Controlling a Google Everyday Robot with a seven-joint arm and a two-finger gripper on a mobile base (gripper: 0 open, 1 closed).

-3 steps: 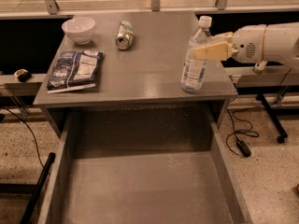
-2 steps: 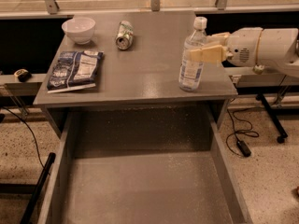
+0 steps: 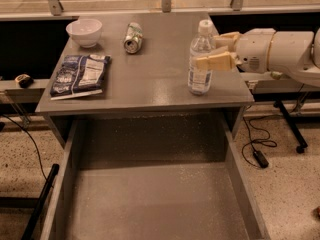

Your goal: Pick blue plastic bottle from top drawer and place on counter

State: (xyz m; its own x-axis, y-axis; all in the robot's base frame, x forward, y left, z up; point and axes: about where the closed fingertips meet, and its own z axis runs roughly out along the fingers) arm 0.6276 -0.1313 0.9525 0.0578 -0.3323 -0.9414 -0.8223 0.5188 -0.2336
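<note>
The blue plastic bottle, clear with a white cap and a pale label, stands upright on the counter near its right edge. My gripper reaches in from the right at the bottle's mid-height, with one pale finger across its front and the other behind it. The fingers are opening around the bottle, and its base rests on the counter. The top drawer is pulled fully open below the counter, and its speckled bottom is bare.
On the counter are a white bowl at the back left, a crushed can at the back middle and a dark snack bag at the left. A cable lies on the floor to the right.
The gripper has carried the bottle a little to the left. The bottle has gone from slightly tilted to upright with its base on the counter.
</note>
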